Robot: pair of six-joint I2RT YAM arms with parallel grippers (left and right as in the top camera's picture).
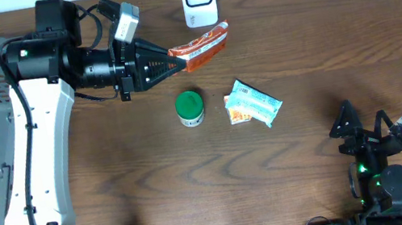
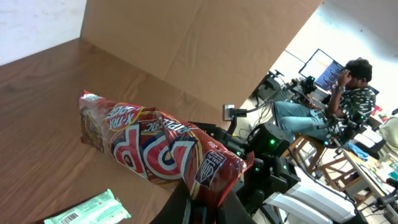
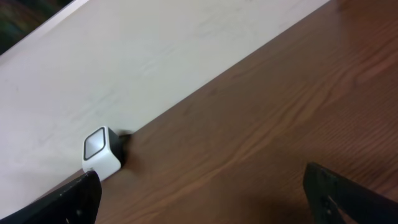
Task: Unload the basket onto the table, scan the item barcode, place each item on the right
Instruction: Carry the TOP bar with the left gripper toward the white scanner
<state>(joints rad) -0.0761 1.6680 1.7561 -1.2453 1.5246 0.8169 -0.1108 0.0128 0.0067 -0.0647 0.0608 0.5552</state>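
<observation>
Here, the left hand is sitting closed on one end of the red snack packet, its dark fingers pinching the crimped edge. In the left wrist view the left hand is gripping that packet from below, the printed face turned up toward the camera. Seen from overhead, the packet is stretching away from the fingertips toward 2 o'clock. Its far end is showing just short of the white scanner, which is standing at 12 o'clock from it against the far edge of the tabletop. The packet is held up well clear of the wood.

At 6 o'clock from the gripping fingertips, a small jar with a green lid is standing upright. Just beside it at 3 o'clock, a pale green wrapper is lying flat. Its barcode end is showing at the bottom of the left wrist view.

Well apart, toward 4 o'clock above the tabletop, the right hand is hovering with its jaws spread wide and holding nothing. Its own camera is looking between the two fingers across bare wood to the scanner.
</observation>
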